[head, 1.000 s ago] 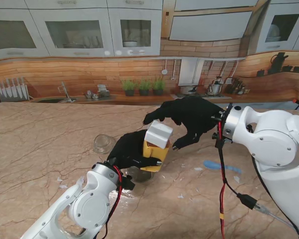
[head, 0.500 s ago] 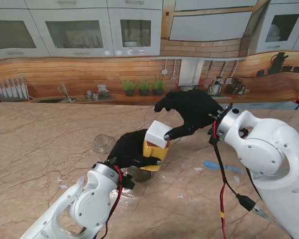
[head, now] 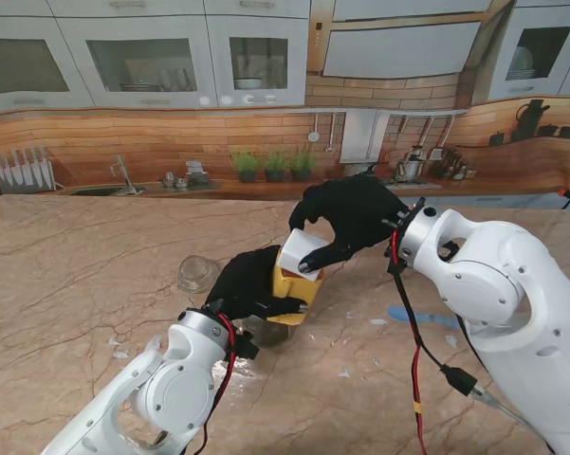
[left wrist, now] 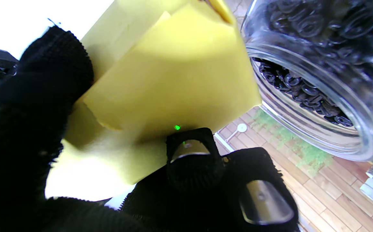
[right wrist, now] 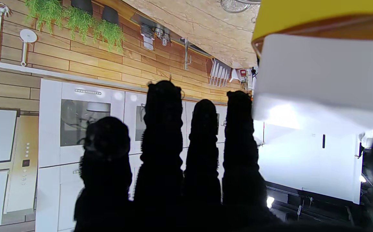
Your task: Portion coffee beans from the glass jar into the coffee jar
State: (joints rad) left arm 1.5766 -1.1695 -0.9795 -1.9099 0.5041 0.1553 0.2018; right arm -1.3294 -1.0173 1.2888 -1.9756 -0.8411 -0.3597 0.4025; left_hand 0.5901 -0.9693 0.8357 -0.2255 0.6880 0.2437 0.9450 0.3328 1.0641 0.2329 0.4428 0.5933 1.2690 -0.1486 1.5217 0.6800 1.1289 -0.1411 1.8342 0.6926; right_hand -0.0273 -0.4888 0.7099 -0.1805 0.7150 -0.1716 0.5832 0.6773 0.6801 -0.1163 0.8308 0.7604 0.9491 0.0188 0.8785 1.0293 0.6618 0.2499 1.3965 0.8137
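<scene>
- Left hand (head: 251,284): fingers wrapped around the yellow coffee jar (head: 292,289), holding it above the table (head: 76,275).
- Glass jar (left wrist: 318,74): bean-filled, just beside the coffee jar.
- Right hand (head: 351,218): thumb and fingers pinch the white lid (head: 302,252) atop the coffee jar.
- Blue spoon (head: 413,316): on the table, right.

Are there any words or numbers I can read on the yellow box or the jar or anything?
None can be read.
yellow box: plain yellow sides, no print showing.
white lid: blank.
glass jar: clear glass with dark beans, no label in view.
Background cabinets and wall: no legible writing; the small marks on the panels are too tiny to make out.
</scene>
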